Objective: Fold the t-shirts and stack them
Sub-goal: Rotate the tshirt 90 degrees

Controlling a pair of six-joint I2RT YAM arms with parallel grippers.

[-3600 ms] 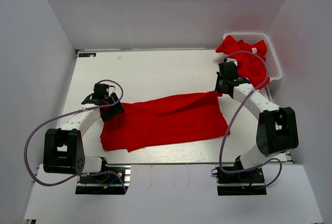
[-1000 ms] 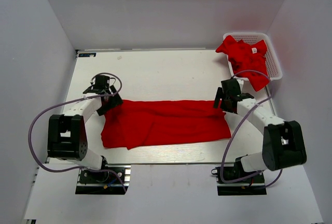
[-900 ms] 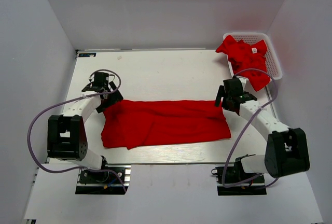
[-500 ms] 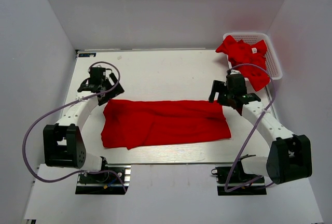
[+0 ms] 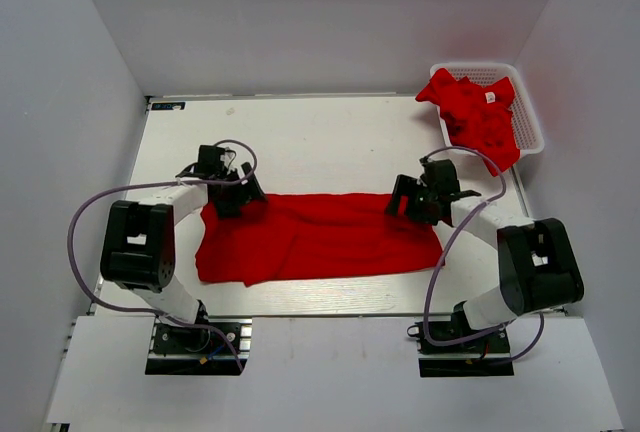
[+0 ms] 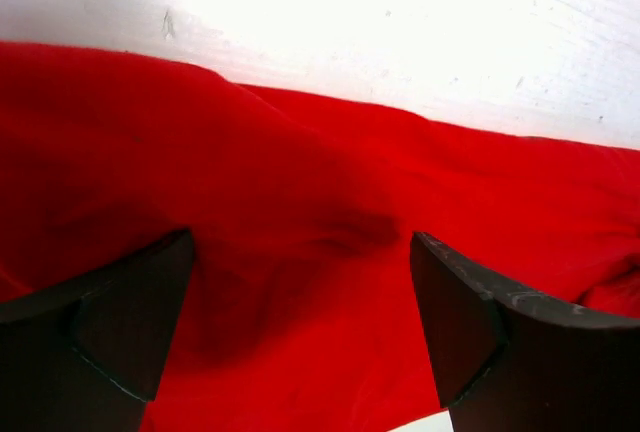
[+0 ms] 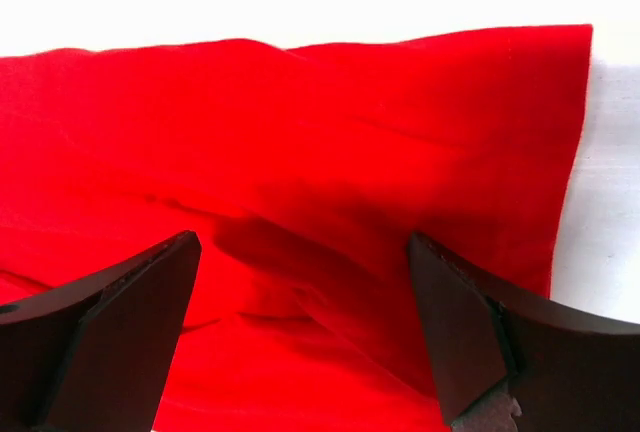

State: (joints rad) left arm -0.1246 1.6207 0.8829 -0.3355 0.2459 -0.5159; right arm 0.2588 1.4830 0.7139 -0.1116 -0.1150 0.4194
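Note:
A red t-shirt lies folded into a long band across the middle of the table. My left gripper is over its upper left corner, jaws wide open, with red cloth below them and nothing pinched. At the upper right corner my right gripper hovers open too, over the folded cloth near its side edge. More red t-shirts are heaped in the basket at the back right.
The white lattice basket stands at the table's back right corner, with shirts spilling over its near rim. The white table ends at grey walls on the left, right and back. Purple cables loop beside both arms.
Both grippers swung inward from the table behind the shirt's far edge and now sit over its upper corners. The shirt lies as before.

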